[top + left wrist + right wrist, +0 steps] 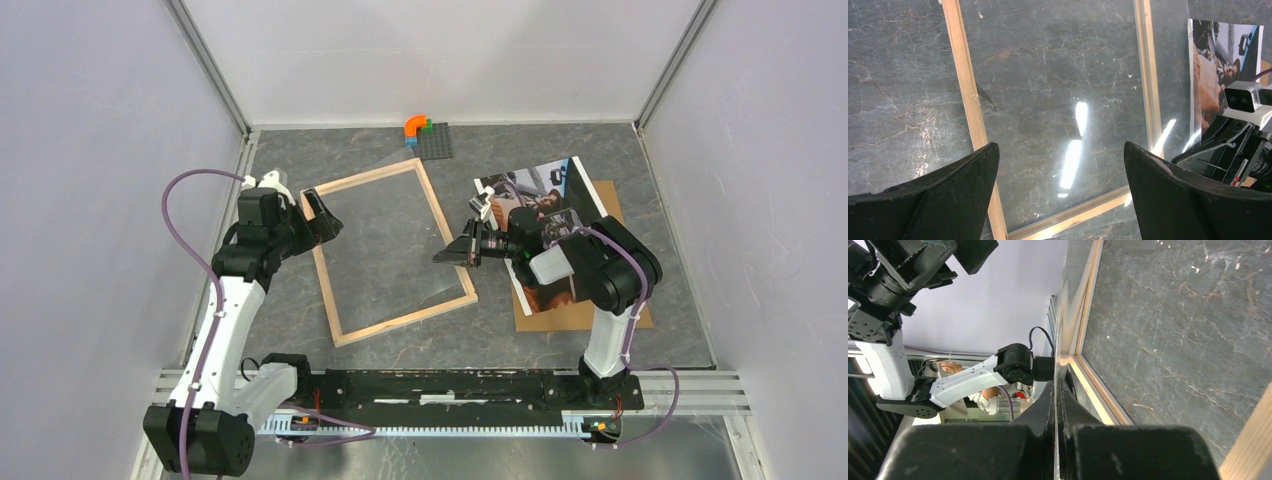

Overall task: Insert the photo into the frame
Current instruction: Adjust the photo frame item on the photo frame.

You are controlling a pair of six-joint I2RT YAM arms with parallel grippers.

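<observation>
left hand (324, 218): i am holding it open, fingers (948, 190) spread wide, hovering at the far-left corner of the frame – touching nothing that i can make out.
right hand (445, 256): i am pinching both fingers (1038, 415) flat on the thin right edge of a clear pane (400, 235); in the wrist view the sheet is running edge-on out from between them.
frame (405, 319): pale wood, lying flat and skewed on the counter (480, 335), left of centre, its opening showing the dark marble through the pane.
clear pane: it is sitting over the frame's opening and reaching out past the right rail (1148, 75), catching streaks of light; i cannot tell how far it is raised off the wood.
photo (530, 195): it is lying right of the frame and apart from it, not inside it – resting on a brown backing board (580, 315), with my right arm crossing over its near part.
far edge: an orange brick (414, 124) with smaller green and blue ones is sitting on a dark baseplate (436, 145), well apart from both hands.
</observation>
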